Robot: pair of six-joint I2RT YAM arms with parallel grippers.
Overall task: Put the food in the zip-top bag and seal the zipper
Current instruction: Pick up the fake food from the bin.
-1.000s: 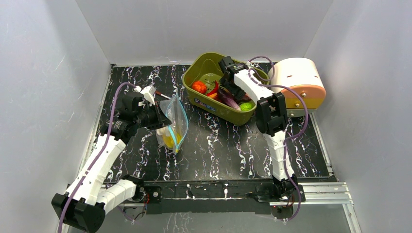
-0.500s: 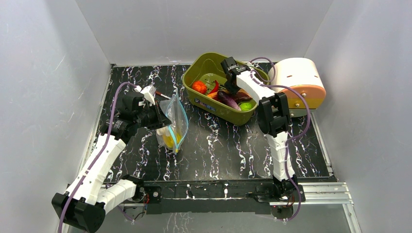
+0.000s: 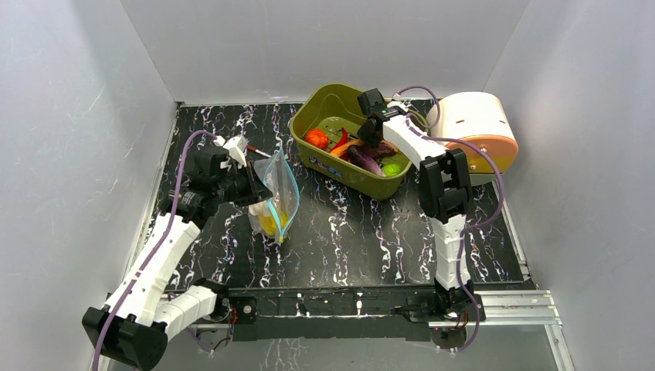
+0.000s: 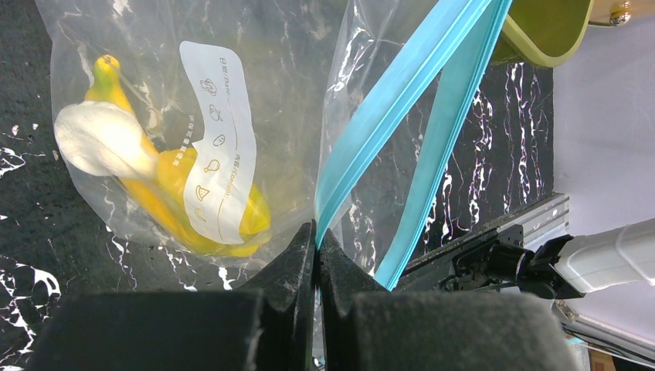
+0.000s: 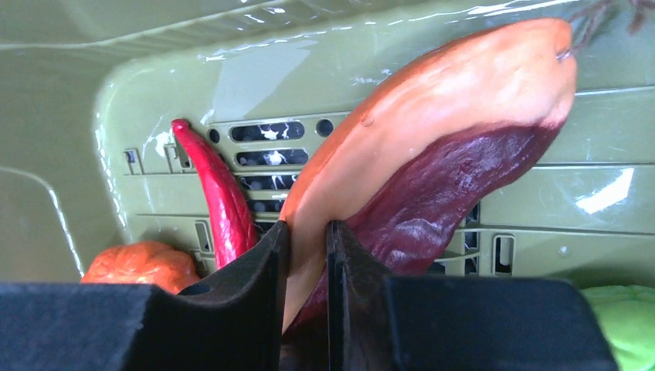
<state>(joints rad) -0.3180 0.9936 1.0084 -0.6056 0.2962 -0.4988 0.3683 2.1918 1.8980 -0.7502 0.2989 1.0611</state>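
The clear zip-top bag (image 3: 281, 189) stands left of centre with a yellow banana (image 4: 174, 212) inside. My left gripper (image 4: 316, 232) is shut on the bag's mouth edge at the teal-blue zipper (image 4: 402, 100), whose two strips gape apart. My right gripper (image 5: 307, 232) hangs inside the olive-green tub (image 3: 332, 93), shut on the middle of the long orange carrot (image 5: 432, 108). The dark purple eggplant (image 5: 456, 178) lies against the carrot. A red chili (image 5: 220, 193), a red-orange tomato (image 3: 315, 138) and a green fruit (image 3: 392, 167) also lie in the tub.
A white and orange drum-shaped device (image 3: 475, 127) sits right of the tub. A thin red-tipped stick (image 3: 259, 152) lies behind the bag. White walls close in on three sides, and a metal rail (image 3: 510, 305) runs along the near edge.
My right gripper went from open to shut on the carrot in the tub and shifted slightly right. The left gripper and bag have not moved.
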